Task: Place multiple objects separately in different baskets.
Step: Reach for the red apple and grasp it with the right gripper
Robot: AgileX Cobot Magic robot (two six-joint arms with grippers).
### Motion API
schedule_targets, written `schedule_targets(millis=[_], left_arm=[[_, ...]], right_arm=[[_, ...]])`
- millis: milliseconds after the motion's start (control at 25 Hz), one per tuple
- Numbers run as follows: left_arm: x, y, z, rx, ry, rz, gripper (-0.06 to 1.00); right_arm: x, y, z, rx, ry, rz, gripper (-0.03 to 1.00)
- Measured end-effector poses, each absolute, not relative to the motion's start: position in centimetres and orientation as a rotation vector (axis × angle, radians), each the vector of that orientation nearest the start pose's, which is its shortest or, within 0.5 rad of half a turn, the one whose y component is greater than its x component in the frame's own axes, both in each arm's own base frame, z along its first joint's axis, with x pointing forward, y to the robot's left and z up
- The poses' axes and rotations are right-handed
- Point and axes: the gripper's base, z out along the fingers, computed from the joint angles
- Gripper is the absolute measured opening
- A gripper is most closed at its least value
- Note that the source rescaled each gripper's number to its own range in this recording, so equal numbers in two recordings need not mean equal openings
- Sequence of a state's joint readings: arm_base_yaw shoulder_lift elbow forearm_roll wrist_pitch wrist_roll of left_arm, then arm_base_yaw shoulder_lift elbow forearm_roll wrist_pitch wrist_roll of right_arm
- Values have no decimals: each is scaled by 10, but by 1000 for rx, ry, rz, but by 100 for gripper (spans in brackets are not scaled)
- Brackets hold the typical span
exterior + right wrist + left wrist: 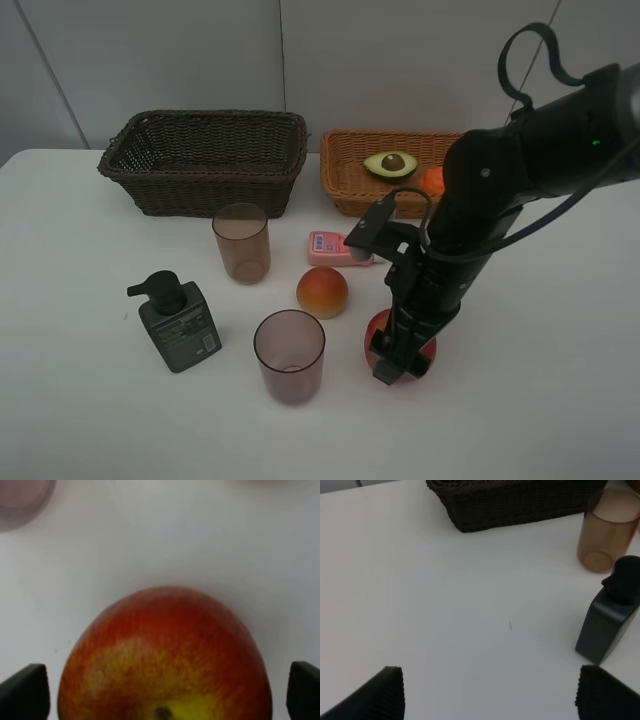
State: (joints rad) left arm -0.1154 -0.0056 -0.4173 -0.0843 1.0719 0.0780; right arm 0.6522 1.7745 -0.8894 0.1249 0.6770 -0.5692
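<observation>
A red apple (376, 332) lies on the white table at the front right. My right gripper (400, 360) is open, pointing down, with one finger on each side of the apple (165, 650); a small gap shows at each fingertip (27, 692). A peach-coloured fruit (322, 292) and a small pink bottle (335, 248) lie in the middle. Two translucent cups (241, 242) (289, 355) stand upright. A dark green pump bottle (177, 322) stands at the left. The light orange basket (350, 190) holds an avocado half (390, 163) and a tangerine (430, 180). The dark brown basket (200, 185) holds nothing that I can see. My left gripper (492, 695) is open over bare table.
The left wrist view shows the dark basket (520, 502), one cup (607, 530) and the pump bottle (612, 620) ahead of the left gripper. A blurred cup (20, 500) shows in the right wrist view. A grey wall stands behind the baskets.
</observation>
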Motion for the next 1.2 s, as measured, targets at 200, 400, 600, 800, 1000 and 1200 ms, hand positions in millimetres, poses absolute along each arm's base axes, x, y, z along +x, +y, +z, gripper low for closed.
schedule_targets(millis=[200,400,600,800,1000,1200], left_arm=[[2,-7,253,206,2122,-125,93],[2,-7,253,206,2122,-125,93],[2,-7,253,206,2122,-125,93],[2,-7,253,206,2122,-125,93],[2,-7,253,206,2122,-125,93],[2,-7,253,206,2122,-125,93]], right_arm=[[230,185,134,-1634,2586,132,100],[230,185,131,-1637,2594,131,100],[230,185,131,-1637,2594,131,100],[230,185,131,-1637,2594,131,69],[230,185,131,-1638,2593,130,50],[230,185,131,-1638,2593,130,50]])
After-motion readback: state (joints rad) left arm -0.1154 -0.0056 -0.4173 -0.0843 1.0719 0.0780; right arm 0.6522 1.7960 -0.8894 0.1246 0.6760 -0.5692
